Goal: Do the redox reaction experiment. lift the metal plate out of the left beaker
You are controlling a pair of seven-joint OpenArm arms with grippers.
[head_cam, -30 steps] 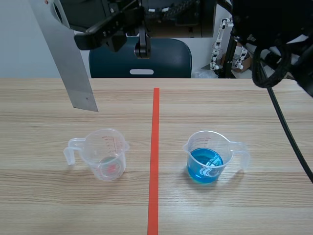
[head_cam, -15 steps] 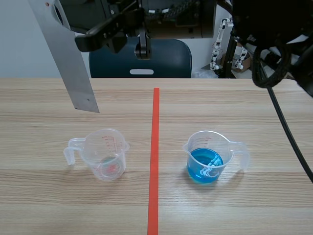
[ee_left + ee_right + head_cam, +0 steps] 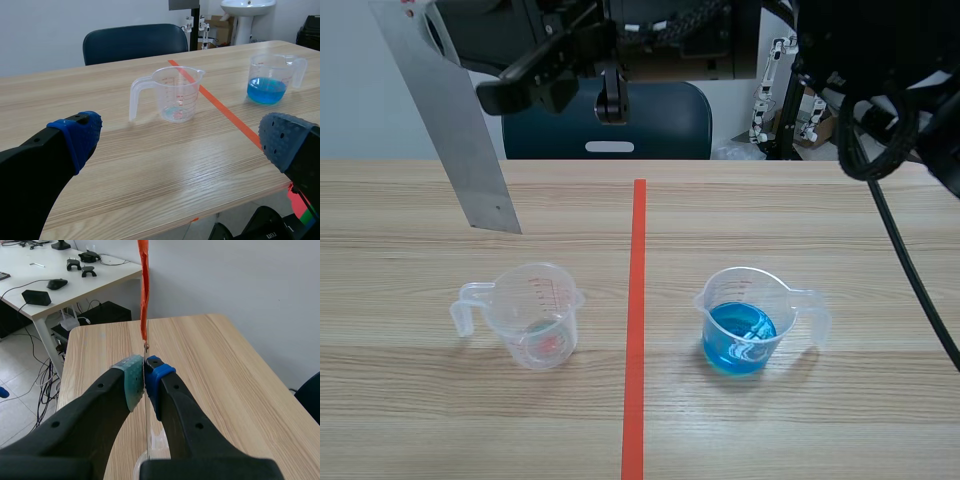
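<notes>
Metal plate (image 3: 450, 120) is hanging clear of the left beaker (image 3: 535, 315), above and just behind it. Over the last second it is only tilting and drifting a little, so the lift-out looks done. Right gripper (image 3: 145, 378) is clamping the plate's thin edge between its pads, while the left gripper (image 3: 182, 141) is gaping wide, holding nothing, on the beaker's near side.
</notes>
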